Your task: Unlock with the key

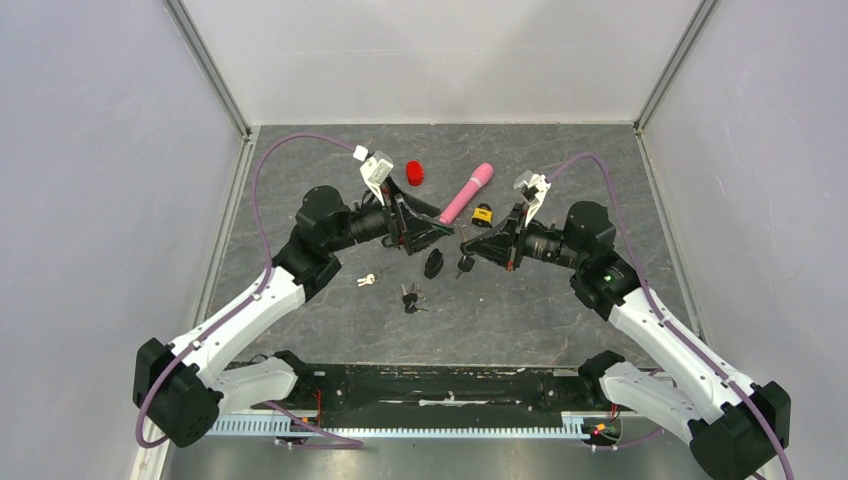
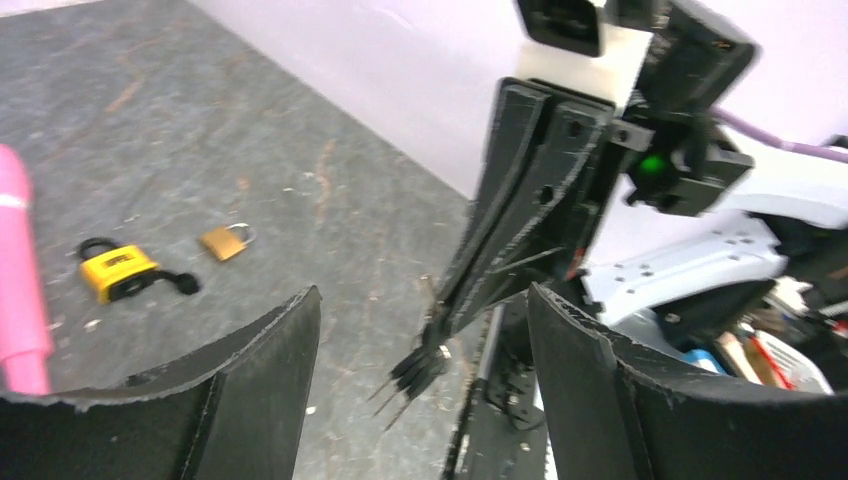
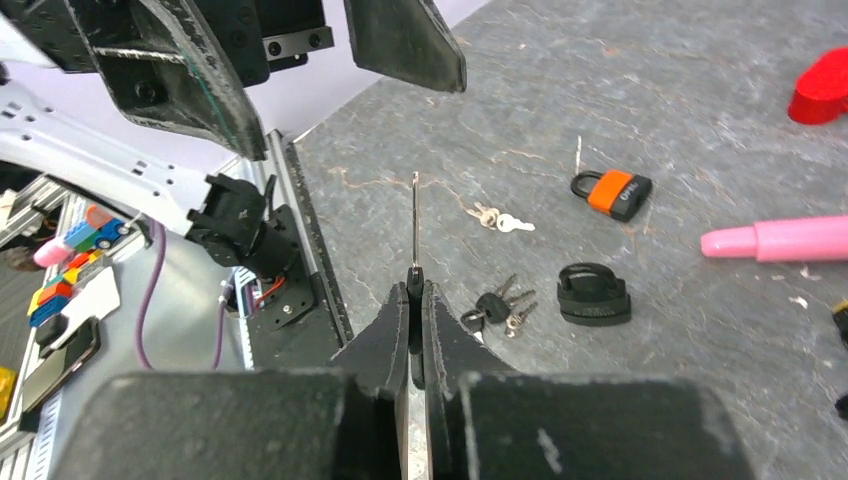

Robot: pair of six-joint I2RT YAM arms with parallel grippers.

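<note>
A slim silver key (image 3: 415, 220) is pinched by its dark head in the tightly closed right gripper (image 3: 414, 292) and held off the table just beside the squat black padlock (image 3: 594, 295). Its long axis runs straight out from the fingertips, with the tip aimed at the left gripper (image 2: 422, 300), which is spread wide and empty near the same padlock. The key is judged ready, but no lock is presented. Next, a padlock must be lifted and steadied, with its keyhole lined up to the blade.

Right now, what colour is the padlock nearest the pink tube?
The padlock is yellow with a black shackle; the left wrist view shows it best.
</note>
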